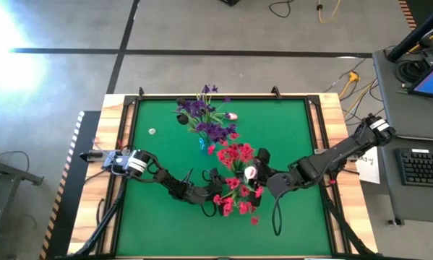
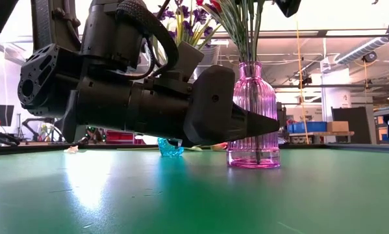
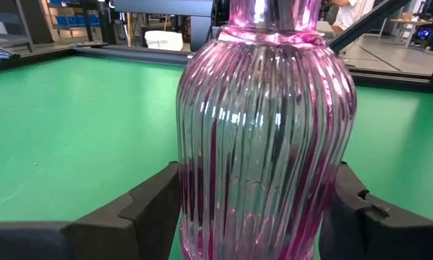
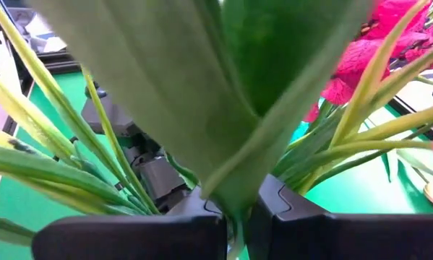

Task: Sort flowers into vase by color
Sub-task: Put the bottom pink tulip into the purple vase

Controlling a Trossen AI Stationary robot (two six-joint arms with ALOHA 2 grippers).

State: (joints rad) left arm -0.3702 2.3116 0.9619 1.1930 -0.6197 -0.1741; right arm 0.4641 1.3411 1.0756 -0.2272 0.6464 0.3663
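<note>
A pink ribbed glass vase (image 2: pixel 254 117) stands on the green table mat, right of centre, with red flowers (image 1: pixel 236 155) in it. My left gripper (image 1: pixel 217 193) reaches in level from the table's left, with a finger on either side of the vase's belly. My right gripper (image 1: pixel 258 175) hangs above the vase among the red blossoms. It is shut on a green stem with a broad leaf (image 4: pixel 202 87), and a white-pink tulip bud (image 1: pixel 250 173) sits beside it. Where that stem's lower end goes is hidden. My left gripper clasps the lower belly of the pink vase (image 3: pixel 194 217) between its two fingers (image 3: pixel 155 209), one on each side, coming level from the table's left. The vase stands upright with its base on the mat. My right gripper pinches the green stem at the foot of its broad leaf (image 4: pixel 234 198) between its shut fingers (image 4: pixel 165 231). It comes from the table's right, slanting slightly down. The leaf rises away from the fingers, lifted clear of the table.
Purple flowers (image 1: pixel 202 112) stand in a small blue vase (image 2: pixel 170 148) toward the far edge, with a tulip bud (image 1: pixel 232 115) beside them. A small white object (image 1: pixel 152 131) lies far left. A red blossom (image 1: pixel 254 220) hangs near the vase.
</note>
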